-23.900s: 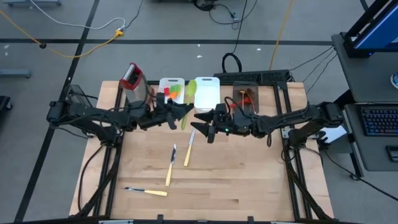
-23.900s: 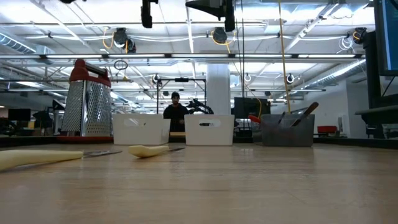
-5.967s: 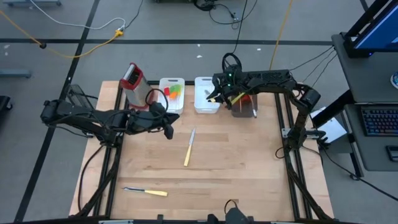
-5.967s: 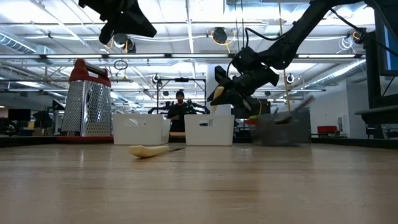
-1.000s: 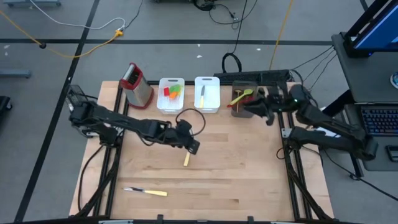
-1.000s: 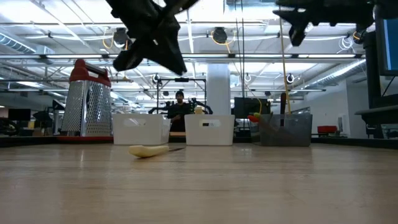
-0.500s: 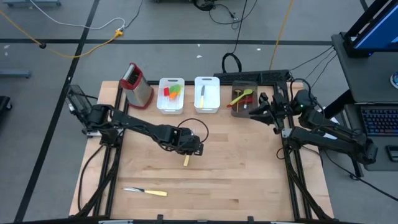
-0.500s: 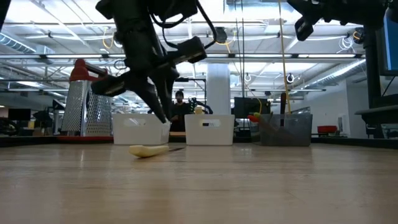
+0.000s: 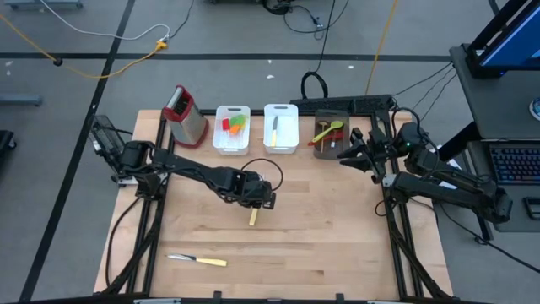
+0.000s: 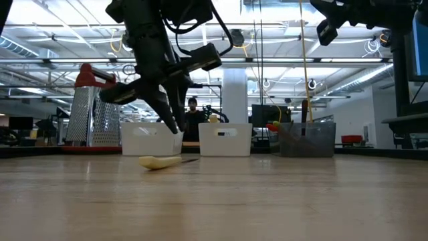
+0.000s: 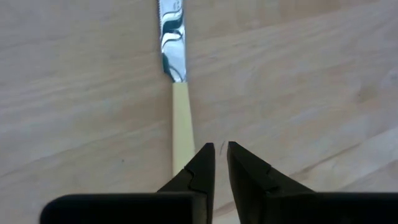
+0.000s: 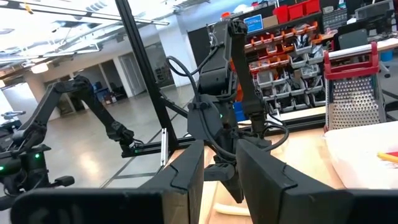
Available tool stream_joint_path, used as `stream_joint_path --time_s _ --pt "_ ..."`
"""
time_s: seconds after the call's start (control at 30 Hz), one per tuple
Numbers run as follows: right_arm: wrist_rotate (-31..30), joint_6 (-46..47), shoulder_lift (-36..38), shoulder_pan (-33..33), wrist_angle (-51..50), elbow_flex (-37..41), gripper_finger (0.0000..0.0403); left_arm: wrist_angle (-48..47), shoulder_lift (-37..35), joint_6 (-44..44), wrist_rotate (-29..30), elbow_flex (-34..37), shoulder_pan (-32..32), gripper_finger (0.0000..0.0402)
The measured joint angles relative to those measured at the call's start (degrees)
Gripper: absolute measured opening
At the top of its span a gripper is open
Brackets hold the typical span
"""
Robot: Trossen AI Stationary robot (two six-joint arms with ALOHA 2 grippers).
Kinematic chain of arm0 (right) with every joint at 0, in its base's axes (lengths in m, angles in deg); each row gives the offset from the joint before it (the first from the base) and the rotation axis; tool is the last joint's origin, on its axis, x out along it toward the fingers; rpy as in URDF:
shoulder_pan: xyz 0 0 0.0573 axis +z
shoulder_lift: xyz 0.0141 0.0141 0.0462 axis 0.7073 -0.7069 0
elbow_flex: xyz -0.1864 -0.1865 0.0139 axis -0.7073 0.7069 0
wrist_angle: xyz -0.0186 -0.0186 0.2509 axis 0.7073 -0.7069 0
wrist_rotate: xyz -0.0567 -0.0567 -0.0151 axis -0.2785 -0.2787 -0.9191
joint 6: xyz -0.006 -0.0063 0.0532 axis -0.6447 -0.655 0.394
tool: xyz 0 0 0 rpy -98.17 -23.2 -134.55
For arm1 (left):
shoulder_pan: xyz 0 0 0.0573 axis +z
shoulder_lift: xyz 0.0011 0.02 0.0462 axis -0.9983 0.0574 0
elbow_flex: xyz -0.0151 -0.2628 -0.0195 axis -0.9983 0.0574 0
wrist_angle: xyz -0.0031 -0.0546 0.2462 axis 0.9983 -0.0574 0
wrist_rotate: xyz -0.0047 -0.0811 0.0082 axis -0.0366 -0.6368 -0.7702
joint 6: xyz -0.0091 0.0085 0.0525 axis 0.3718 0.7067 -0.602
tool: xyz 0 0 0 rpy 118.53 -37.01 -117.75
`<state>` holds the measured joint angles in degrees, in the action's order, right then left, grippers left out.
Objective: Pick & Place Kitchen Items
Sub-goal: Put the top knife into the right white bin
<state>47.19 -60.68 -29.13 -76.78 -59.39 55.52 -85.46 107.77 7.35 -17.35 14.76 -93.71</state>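
Mid-table, a cream-handled knife (image 9: 252, 216) flat on the wood, long axis running near-to-far, handle end nearer, blade toward the bins. Directly above its far part, the left gripper (image 9: 258, 200), reached in from the left side and pointing down at the board; in the wrist view (image 11: 220, 163) the fingertips nearly together with only a thin gap, nothing between them, the handle (image 11: 181, 130) just beside one fingertip (image 11: 200, 168) rather than inside the gap. Offset sideways, then: a small shift across the knife's axis and a wider opening probably needed before any descent, with the closing line across the slim handle. In the low view the gripper (image 10: 175, 124) hanging above the knife (image 10: 158, 162), apart from it. Right gripper (image 9: 348, 156) well off at the right edge beside the dark bin (image 9: 329, 114), fingers a little apart and empty in its wrist view (image 12: 219, 171); left arm plainly the nearer. A second knife (image 9: 197, 260) lying crosswise near the front left, well apart from both grippers
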Motion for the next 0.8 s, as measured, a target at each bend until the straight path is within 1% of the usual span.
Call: stream_joint_path --time_s 0.1,0.3,0.4,0.5,0.67,0.8 --pt "0.0 -0.4 0.0 0.0 0.0 0.0 0.0091 0.0 0.0 0.3 -0.3 0.0 -0.3 0.0074" --pt "0.0 -1.5 0.0 0.0 0.0 0.0 0.0091 -0.3 0.0 3.0 1.6 0.0 -1.0 0.0175" --pt "0.0 -1.5 0.0 0.0 0.0 0.0 0.0091 0.1 1.0 3.1 1.8 0.0 -1.4 0.0209" --pt "0.0 -1.9 0.0 0.0 0.0 0.0 0.0091 -0.1 3.0 3.6 0.5 0.1 -2.0 0.0224" --pt "-0.1 -2.5 0.0 0.0 0.0 0.0 0.0091 0.8 7.5 7.3 -4.5 -0.2 -2.7 0.0227" --pt "-0.1 -2.5 0.0 0.0 0.0 0.0 0.0091 1.7 10.2 8.1 -5.1 -0.3 -3.2 0.0227"
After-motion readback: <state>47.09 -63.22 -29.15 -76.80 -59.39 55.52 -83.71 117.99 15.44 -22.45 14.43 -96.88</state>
